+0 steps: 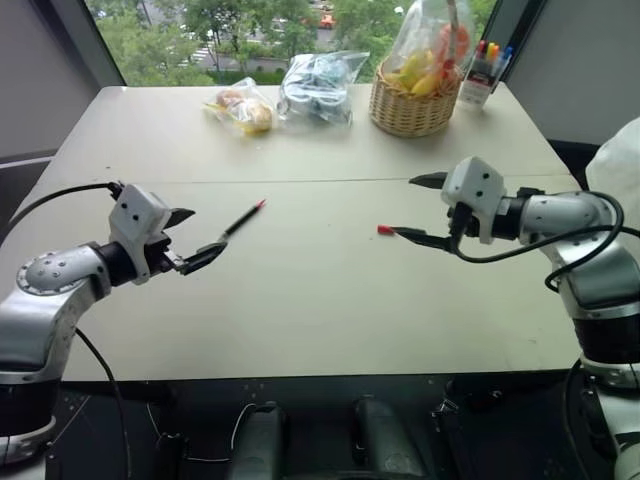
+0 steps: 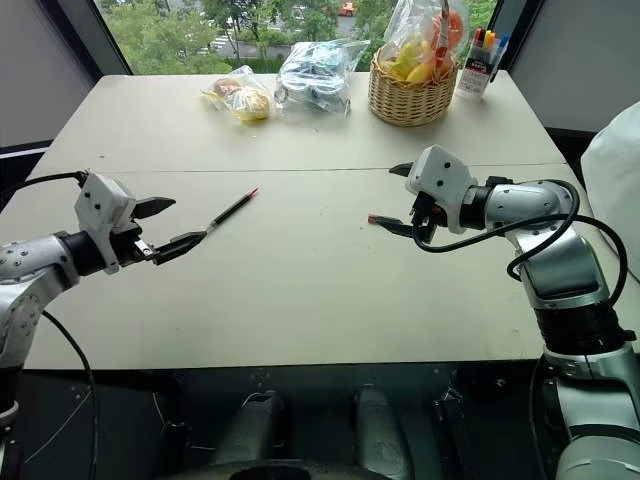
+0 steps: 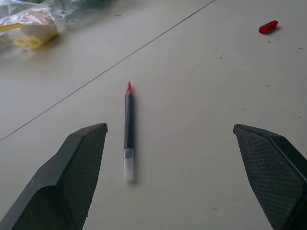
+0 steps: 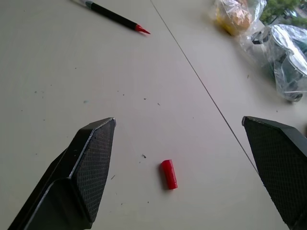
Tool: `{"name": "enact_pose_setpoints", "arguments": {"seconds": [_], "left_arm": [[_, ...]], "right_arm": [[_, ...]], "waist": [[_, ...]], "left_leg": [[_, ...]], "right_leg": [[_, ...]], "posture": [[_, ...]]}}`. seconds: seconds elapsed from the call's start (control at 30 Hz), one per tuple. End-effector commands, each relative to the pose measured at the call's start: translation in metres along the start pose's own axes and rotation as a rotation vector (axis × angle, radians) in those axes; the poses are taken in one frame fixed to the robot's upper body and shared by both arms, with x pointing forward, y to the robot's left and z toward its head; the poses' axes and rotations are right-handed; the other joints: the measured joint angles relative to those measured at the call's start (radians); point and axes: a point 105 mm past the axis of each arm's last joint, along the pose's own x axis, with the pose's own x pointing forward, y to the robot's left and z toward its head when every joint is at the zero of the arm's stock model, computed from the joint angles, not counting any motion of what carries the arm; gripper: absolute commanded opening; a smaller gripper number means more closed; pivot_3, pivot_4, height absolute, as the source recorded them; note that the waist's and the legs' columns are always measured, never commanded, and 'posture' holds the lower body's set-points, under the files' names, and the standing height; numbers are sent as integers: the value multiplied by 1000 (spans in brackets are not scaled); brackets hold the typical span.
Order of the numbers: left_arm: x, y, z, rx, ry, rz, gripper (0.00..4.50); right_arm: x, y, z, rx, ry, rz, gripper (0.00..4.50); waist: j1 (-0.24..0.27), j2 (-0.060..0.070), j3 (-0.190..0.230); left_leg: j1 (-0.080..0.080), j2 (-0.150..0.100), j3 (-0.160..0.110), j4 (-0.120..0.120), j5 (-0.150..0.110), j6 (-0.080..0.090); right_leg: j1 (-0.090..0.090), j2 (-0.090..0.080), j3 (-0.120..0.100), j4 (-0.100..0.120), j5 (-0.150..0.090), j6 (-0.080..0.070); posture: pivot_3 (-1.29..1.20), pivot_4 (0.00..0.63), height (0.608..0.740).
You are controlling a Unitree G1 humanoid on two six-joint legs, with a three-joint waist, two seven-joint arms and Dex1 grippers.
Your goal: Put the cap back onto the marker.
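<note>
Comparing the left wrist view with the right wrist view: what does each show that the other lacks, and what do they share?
Left wrist view alone: the open left claw framing the whole marker, clear end included.

Right wrist view alone: the open right claw framing the cap, and a clear bag of dark items.

Both: the marker's red tip, the cap lying apart from it on the table, the table's seam, and the bag of yellow food.

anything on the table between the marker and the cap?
No. Bare tabletop separates the marker from the cap; both lie flat and apart. The head views show it, as does the right wrist view.
</note>
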Motion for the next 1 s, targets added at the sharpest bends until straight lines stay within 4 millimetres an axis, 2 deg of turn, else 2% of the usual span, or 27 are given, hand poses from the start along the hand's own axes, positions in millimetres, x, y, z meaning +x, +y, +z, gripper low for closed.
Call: {"name": "enact_pose_setpoints", "arguments": {"seconds": [0.03,0.33,0.43,0.57,0.9,1.0], "left_arm": [[-1,0,10,40,-27,9,4421],[2,1,8,49,-22,23,4421],[5,17,-1,75,16,110,4421],[19,30,-10,-14,-23,171,4421],[67,37,-34,-48,-5,127,4421],[72,40,-39,-55,1,124,4421]], "right_arm": [[-2,-3,11,-39,-29,-12,4356],[-1,-1,11,-34,-34,-11,4356],[1,1,11,-31,-36,-10,4356],[3,4,11,-26,-39,-10,4356],[2,13,12,-13,-40,-17,4356],[0,16,12,-7,-37,-30,4356]], "waist": [[0,0,0],[0,0,0],[0,0,0],[2,0,0],[3,0,0],[-1,0,0]], "left_leg": [[0,0,0,0,0,0],[0,0,0,0,0,0],[0,0,0,0,0,0],[0,0,0,1,0,0],[0,-1,0,1,0,0],[-1,-1,0,1,0,0]], "right_leg": [[0,0,0,0,0,0],[0,0,0,0,0,0],[0,0,0,0,0,0],[0,0,0,0,1,2],[0,0,-1,0,1,2],[0,0,-1,0,2,3]], "posture": [[0,150,740],[0,150,740],[0,150,740],[0,150,740],[0,150,740],[0,150,740]]}}
